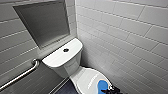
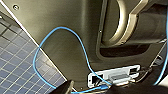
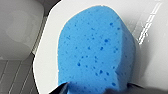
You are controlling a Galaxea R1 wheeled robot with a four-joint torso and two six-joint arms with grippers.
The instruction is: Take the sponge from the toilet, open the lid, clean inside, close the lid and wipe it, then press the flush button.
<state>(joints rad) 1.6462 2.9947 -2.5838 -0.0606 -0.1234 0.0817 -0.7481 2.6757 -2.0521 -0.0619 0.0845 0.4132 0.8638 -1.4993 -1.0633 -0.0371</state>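
The white toilet (image 1: pixel 72 71) stands in the corner with its lid (image 1: pixel 86 78) shut. On the lid's near end lies the blue sponge (image 1: pixel 102 86). The dark round flush button (image 1: pixel 66 50) sits in the middle of the tank top. My right gripper (image 1: pixel 111 90) is at the sponge's right edge, low in the head view. In the right wrist view the porous sponge (image 3: pixel 95 50) looms large on the lid (image 3: pixel 50 35), with dark fingertips (image 3: pixel 61 88) at its near end, spread wide and not closed on it.
A steel grab bar (image 1: pixel 22 73) runs along the left wall under a recessed niche (image 1: pixel 45 22). The tiled wall (image 1: pixel 125 37) stands close on the toilet's right. In the left wrist view a blue cable (image 2: pixel 82 47) loops across the robot's body, above dark floor tiles (image 2: pixel 15 62).
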